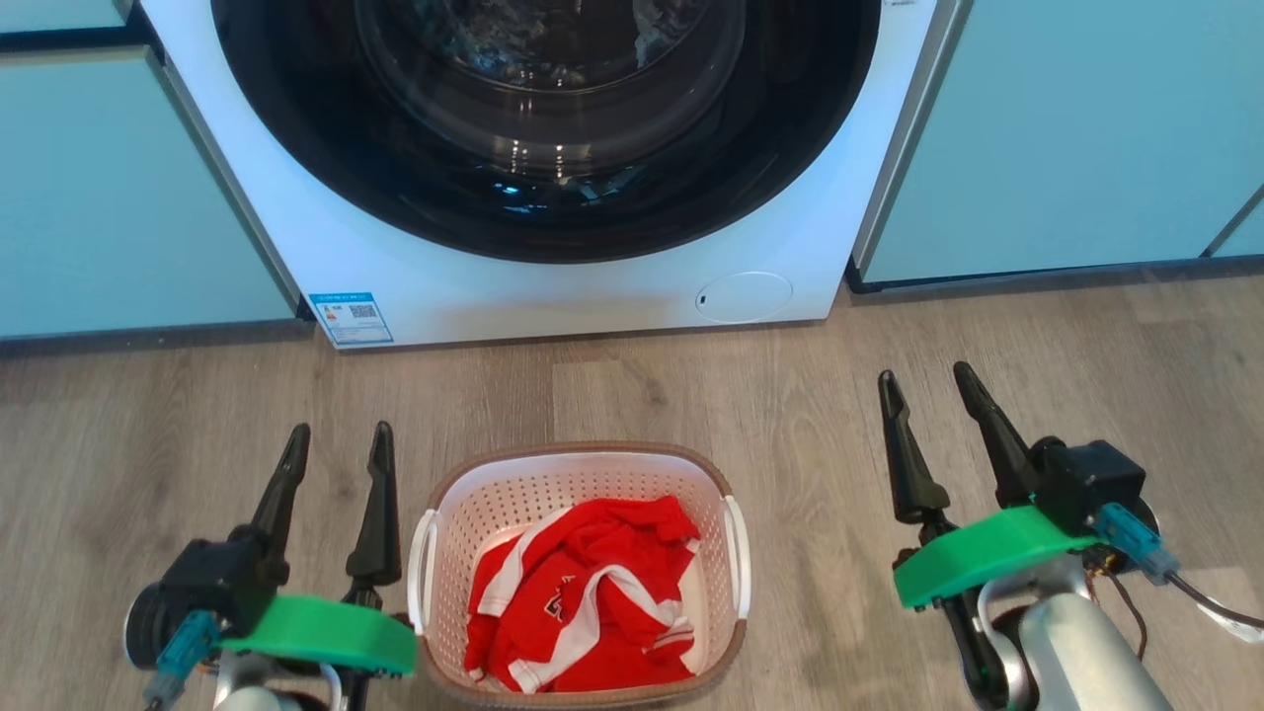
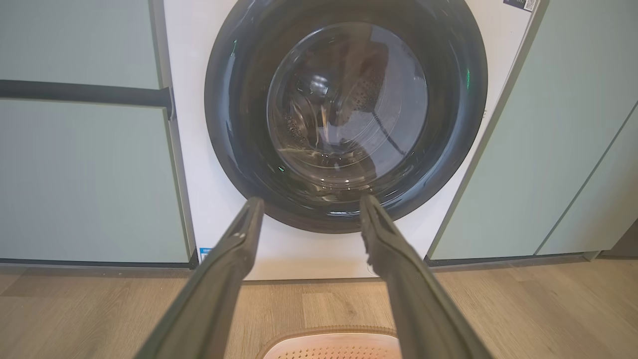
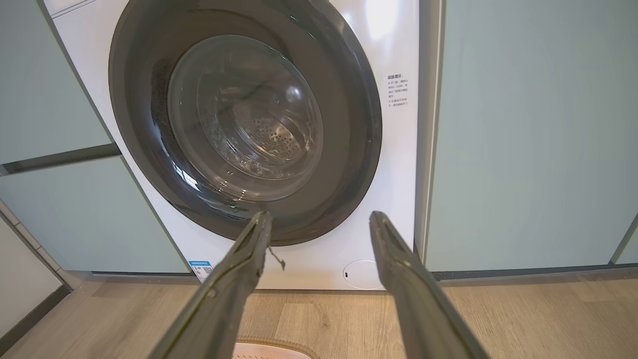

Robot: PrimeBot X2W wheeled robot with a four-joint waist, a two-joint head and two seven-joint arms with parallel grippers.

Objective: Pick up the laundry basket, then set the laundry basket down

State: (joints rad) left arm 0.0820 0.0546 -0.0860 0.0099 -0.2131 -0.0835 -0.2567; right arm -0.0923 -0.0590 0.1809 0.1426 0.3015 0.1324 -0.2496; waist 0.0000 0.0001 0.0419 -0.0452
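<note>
The laundry basket point(image 1: 583, 464), cream-white with perforated walls, a brown rim and white side handles, stands on the wooden floor before the washer. A red and white garment point(image 1: 583, 602) lies crumpled inside it. My left gripper point(image 1: 339, 436) hangs open just left of the basket's left handle, fingers pointing toward the washer. Well to the right of the basket my right gripper point(image 1: 926, 380) is open too, apart from it. The basket's far rim point(image 2: 329, 335) peeks in at the bottom of the left wrist view between the fingers, and a sliver of rim point(image 3: 271, 346) shows in the right wrist view.
A white front-loading washer point(image 1: 592, 286) with a dark round door stands close behind the basket. Pale green cabinets point(image 1: 128, 197) flank it on both sides. Bare wood floor point(image 1: 790, 395) lies between the basket and the washer and out to the right.
</note>
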